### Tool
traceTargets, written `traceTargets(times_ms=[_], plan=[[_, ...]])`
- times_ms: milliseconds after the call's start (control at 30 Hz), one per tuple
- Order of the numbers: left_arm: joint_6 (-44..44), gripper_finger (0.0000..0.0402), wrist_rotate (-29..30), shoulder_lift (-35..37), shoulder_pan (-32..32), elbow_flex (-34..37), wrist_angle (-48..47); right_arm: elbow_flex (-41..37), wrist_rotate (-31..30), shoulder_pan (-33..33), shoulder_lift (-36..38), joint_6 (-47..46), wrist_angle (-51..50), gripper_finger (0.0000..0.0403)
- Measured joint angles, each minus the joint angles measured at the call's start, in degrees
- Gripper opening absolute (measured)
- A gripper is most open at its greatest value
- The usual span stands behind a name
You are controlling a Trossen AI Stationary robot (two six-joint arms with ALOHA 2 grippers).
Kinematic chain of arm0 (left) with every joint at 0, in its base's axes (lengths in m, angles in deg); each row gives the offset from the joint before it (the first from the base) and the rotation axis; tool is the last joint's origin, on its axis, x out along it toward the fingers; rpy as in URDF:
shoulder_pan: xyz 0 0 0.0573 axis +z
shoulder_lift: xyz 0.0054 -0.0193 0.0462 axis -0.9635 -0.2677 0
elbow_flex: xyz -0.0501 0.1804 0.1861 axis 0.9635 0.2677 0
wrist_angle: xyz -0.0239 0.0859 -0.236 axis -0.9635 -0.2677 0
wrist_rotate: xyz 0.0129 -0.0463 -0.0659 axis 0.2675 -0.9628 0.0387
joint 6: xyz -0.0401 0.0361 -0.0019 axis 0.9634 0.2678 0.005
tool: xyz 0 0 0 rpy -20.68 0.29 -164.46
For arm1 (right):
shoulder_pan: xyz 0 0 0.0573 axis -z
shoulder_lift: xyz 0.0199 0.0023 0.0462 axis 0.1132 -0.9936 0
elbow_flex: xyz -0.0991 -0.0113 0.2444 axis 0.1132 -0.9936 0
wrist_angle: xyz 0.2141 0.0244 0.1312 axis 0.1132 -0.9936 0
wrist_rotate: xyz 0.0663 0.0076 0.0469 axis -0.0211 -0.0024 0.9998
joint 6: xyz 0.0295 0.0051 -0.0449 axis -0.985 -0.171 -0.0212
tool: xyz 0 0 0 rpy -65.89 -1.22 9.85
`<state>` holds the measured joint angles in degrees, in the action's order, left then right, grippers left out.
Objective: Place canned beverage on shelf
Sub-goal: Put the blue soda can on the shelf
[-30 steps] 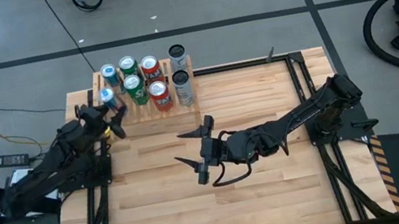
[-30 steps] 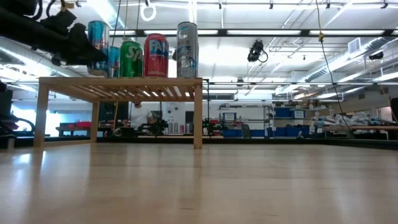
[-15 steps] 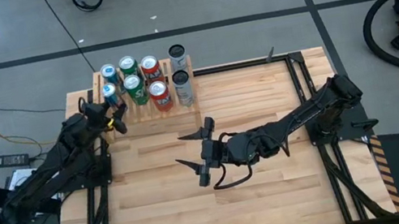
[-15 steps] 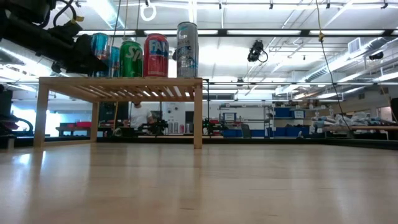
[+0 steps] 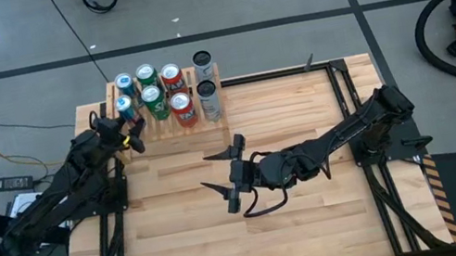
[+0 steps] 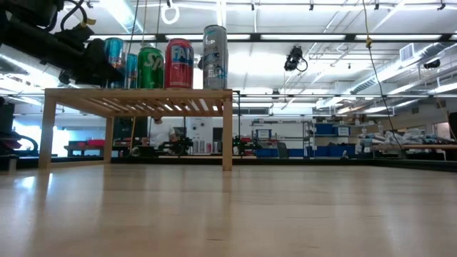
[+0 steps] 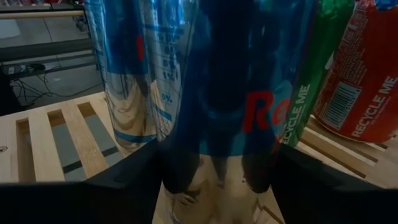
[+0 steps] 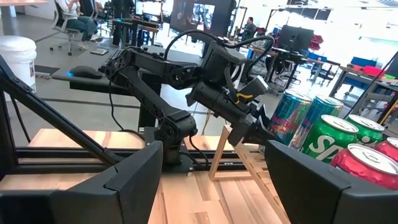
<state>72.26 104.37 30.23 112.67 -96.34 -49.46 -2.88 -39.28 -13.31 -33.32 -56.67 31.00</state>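
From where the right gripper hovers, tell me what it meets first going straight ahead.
Judging by the right wrist view, the right gripper points toward the left gripper at the blue can; the bare table lies between.

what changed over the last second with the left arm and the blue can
The left pincer carried the blue can a short way toward the shelf's back, closer to the other blue can, and lowered it to stand level with the other cans in the low view. It is still around the can. The other cans, the shelf and the right pincer over mid-table stayed put.
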Motion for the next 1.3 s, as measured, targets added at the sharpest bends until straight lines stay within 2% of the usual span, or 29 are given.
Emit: traceTargets(times_ms=[200,333,567,800,933,1133,1300], plan=[[0.2,0.0314,0.0,0.0,0.0,0.0,-0.4,0.0,0.0,0.0,0.0,-0.6,0.0,0.0291],[0.5,0.0333,0.1,0.0,0.0,0.0,0.3,0.0,0.0,0.0,0.0,-0.6,0.0,0.0291],[0.7,0.0336,0.0,0.0,0.0,-1.1,2.6,0.0,0.0,0.6,0.0,-1.0,0.2,0.0291],[0.7,0.0337,0.0,0.0,-0.1,-9.0,-4.7,0.0,-0.1,1.7,0.0,-2.1,-0.2,0.0291],[3.5,0.0337,-0.1,0.0,-0.1,-12.4,-7.1,0.0,-0.1,1.7,0.0,-2.1,-0.1,0.0291],[4.3,0.0337,-5.4,-0.1,-0.2,-17.7,-9.9,0.0,-0.1,1.7,0.0,-2.1,-0.2,0.0291],[4.8,0.0337,-5.9,-0.4,-0.2,-21.9,-12.2,0.0,-0.1,1.7,0.0,-2.1,-0.2,0.0291]])
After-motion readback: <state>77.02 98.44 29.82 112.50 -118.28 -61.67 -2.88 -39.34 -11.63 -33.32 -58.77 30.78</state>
